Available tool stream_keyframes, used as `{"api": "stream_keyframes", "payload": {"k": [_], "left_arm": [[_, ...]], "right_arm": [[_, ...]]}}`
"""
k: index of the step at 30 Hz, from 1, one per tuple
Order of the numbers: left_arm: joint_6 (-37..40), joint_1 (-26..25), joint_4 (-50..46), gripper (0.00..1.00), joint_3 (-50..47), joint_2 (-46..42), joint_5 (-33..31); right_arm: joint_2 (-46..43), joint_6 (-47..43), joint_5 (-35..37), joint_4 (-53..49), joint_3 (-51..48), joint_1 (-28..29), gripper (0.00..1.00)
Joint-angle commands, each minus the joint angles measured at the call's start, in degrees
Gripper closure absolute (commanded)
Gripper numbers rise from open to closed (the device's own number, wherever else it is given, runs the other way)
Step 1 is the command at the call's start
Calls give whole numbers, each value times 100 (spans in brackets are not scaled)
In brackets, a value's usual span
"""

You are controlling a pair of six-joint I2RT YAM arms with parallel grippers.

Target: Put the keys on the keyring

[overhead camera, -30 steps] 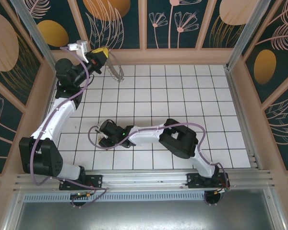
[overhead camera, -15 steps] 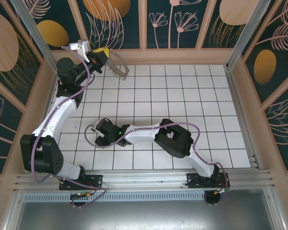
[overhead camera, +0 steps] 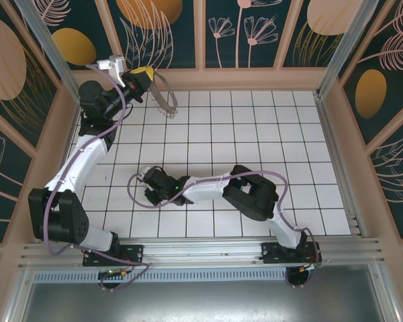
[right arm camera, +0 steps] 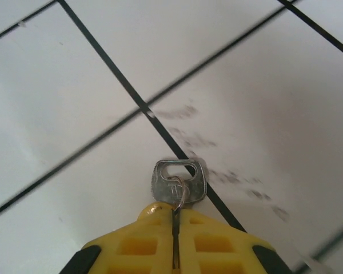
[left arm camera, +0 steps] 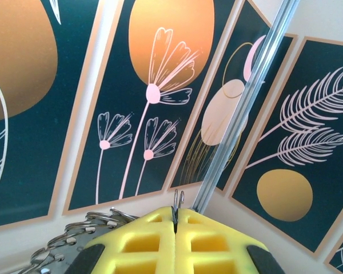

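Where tiles (right arm camera: 263, 85) meet, right hand (right arm camera: 175, 220) apparently pinches key (right arm camera: 179, 181).

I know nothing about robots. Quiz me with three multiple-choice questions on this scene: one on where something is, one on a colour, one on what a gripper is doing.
1. Where is the keyring?
A. flat mid-table
B. in the left gripper, at the far left corner
C. by the right arm's base

2. What colour are the gripper fingers?
A. red
B. blue
C. yellow

3. The right gripper is:
A. shut on the key
B. wide open
C. shut on nothing

Answers: B, the ring's wire is pinched between its pads; C, both wrist views show yellow; A, the key's head sticks out from closed pads.
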Motion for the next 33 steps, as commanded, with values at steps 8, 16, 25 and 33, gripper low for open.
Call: {"api": "stream_keyframes", "payload": {"k": [8,16,25,33], "left_arm": [[-234,39,338,100,197,-55,459],[-483,15,383,100,54,-133,705],[-437,-373,129,100,-417,-362,620],[-612,-953,374,100,-1168,-599,424]], "right_arm": [[-1323,261,536,-81,-1832,-571,94],[-2563,563,529,4,-3164,-1246,95],[-4004,1102,371,10,-4251,-2005,95],[-4803,1390,-131,38,-4541,-2717,97]]}}
